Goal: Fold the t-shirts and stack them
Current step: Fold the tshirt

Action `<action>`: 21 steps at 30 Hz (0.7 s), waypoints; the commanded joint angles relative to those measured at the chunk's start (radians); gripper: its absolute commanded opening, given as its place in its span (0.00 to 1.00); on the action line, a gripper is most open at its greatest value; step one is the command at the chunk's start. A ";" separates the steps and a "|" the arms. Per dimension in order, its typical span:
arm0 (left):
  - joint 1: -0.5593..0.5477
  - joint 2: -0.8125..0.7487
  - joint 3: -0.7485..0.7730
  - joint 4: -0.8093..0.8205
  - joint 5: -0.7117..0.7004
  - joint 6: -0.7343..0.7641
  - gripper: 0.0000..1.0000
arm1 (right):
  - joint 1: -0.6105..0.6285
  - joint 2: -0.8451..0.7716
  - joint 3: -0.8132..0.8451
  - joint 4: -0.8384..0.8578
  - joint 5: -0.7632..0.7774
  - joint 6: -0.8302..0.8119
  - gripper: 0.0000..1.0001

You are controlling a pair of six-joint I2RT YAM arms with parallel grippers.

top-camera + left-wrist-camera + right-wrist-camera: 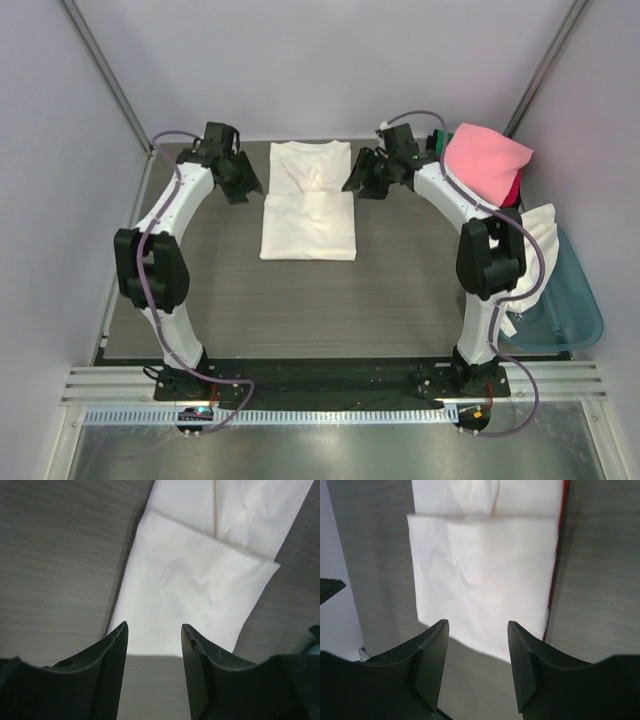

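Cream shirt point(308, 200), part-folded, lay far centre between left gripper point(242, 186) and right gripper point(358, 182), both with jaws released and empty; pink shirt point(485, 160) far right lay folded on the stack, and white shirt point(535, 240) over tub point(575, 310) apparently remained unfolded.

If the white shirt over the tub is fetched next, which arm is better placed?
Right, probably. The right arm, jaws open, is nearer the white shirt over the tub. The left arm, also open, is on the other side of the cream shirt.
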 commanded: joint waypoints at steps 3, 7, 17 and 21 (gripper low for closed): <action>-0.073 -0.171 -0.331 0.205 0.072 -0.053 0.47 | 0.102 -0.133 -0.304 0.214 -0.103 0.085 0.54; -0.119 -0.212 -0.498 0.314 0.101 -0.113 0.46 | 0.131 -0.108 -0.407 0.386 -0.222 0.174 0.50; -0.174 -0.126 -0.655 0.437 0.093 -0.131 0.42 | 0.153 -0.053 -0.583 0.446 -0.161 0.147 0.48; -0.179 -0.103 -0.721 0.482 0.079 -0.134 0.40 | 0.151 -0.056 -0.655 0.458 -0.129 0.132 0.47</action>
